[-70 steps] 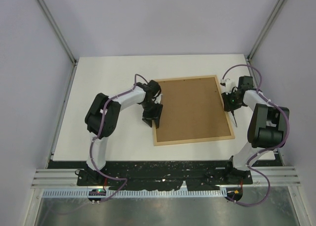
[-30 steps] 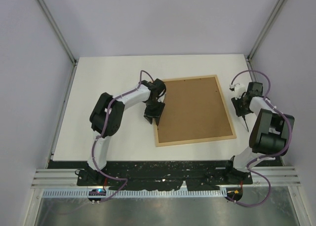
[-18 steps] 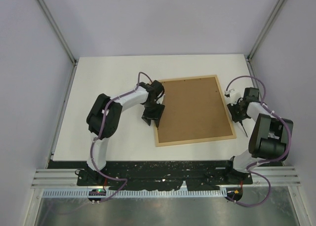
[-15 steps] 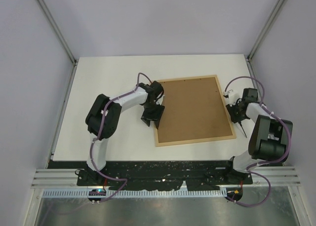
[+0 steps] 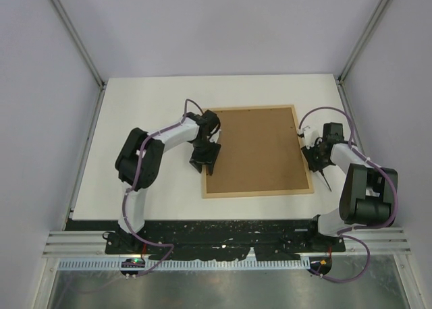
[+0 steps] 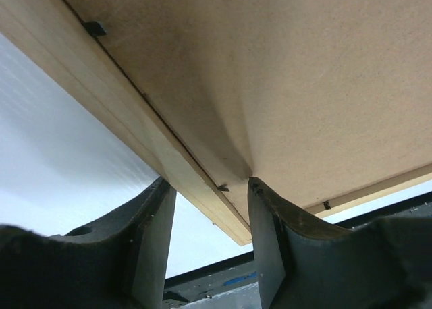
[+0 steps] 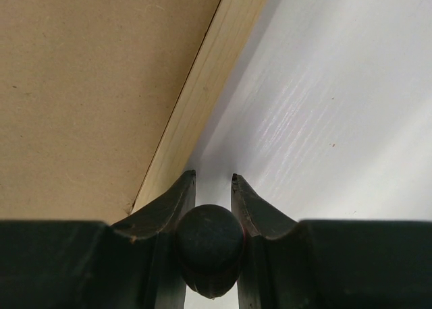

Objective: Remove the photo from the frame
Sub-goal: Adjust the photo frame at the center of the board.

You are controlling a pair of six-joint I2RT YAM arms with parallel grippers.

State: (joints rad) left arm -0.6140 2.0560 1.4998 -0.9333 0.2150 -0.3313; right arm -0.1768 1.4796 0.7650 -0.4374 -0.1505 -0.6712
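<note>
The frame is found lying flat on the white table, face down, with its brown backing board uppermost. It is set right of the table's centre, between the 2 arms. The photo is not exposed in any of the 3 views, so its position cannot be told.

The left gripper is placed at the frame's left side, near the near corner. Its jaws are spread astride the light wooden strip: 1 finger is set outside the strip over the table, the other is set over the backing board, its tip at the board's surface. The strip is straddled rather than clamped. A small dark tab is noted at the inner edge of the strip.

The right gripper is placed just beside the frame's right strip, over bare table. Its jaws are clenched on a screwdriver, whose dark rounded butt is seen between the fingers. In the top view a thin dark shaft is seen running from this gripper toward the near edge of the table.
</note>
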